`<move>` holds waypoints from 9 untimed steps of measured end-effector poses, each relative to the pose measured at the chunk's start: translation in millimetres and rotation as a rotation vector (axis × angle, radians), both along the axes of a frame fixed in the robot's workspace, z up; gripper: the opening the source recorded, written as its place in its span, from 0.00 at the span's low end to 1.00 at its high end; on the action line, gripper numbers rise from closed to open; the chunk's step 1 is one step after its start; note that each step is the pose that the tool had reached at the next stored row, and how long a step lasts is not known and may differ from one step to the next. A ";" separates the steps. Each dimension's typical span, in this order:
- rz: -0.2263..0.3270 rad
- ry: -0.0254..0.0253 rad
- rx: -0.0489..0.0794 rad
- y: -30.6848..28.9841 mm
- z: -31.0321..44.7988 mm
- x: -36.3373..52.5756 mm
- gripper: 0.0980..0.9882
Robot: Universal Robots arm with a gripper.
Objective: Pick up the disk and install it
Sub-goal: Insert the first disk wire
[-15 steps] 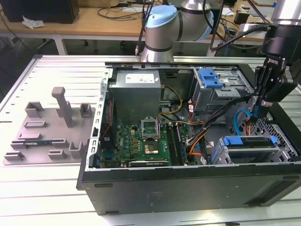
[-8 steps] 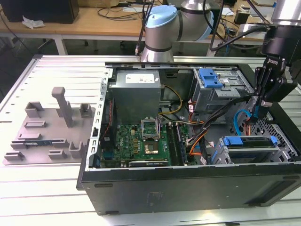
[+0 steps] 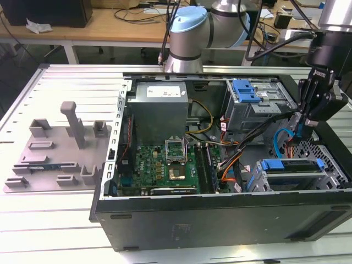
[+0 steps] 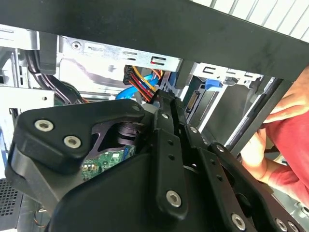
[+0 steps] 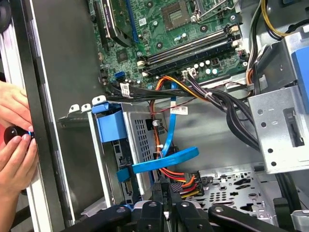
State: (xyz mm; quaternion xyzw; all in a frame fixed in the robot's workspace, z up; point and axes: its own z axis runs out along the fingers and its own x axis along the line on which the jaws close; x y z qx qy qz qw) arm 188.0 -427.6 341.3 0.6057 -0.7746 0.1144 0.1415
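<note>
An open computer case (image 3: 220, 204) lies on the table, circuit board (image 3: 165, 165) facing up. The disk (image 3: 291, 165) sits in the metal cage in the case's near corner on the exterior view's right, its blue rails showing. The gripper (image 3: 301, 131) hangs inside the case just beyond the disk; in both wrist views its tip (image 4: 166, 104) (image 5: 166, 187) is beside a plug of orange and red wires (image 5: 186, 180). It is nearly closed, just starting to open. A person's hands (image 5: 14, 140) rest at the case's edge.

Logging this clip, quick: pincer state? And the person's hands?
Pincer: nearly closed, just starting to open.
Hands: pinching a small dark object by the case.
</note>
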 end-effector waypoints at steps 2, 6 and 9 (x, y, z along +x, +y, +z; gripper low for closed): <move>0.000 0.0000 0.000 -1.2 0.7 -0.3 0.07; 0.000 0.0001 0.001 -2.0 5.3 -0.7 0.07; 0.000 0.0001 0.001 -3.2 11.4 -1.4 0.07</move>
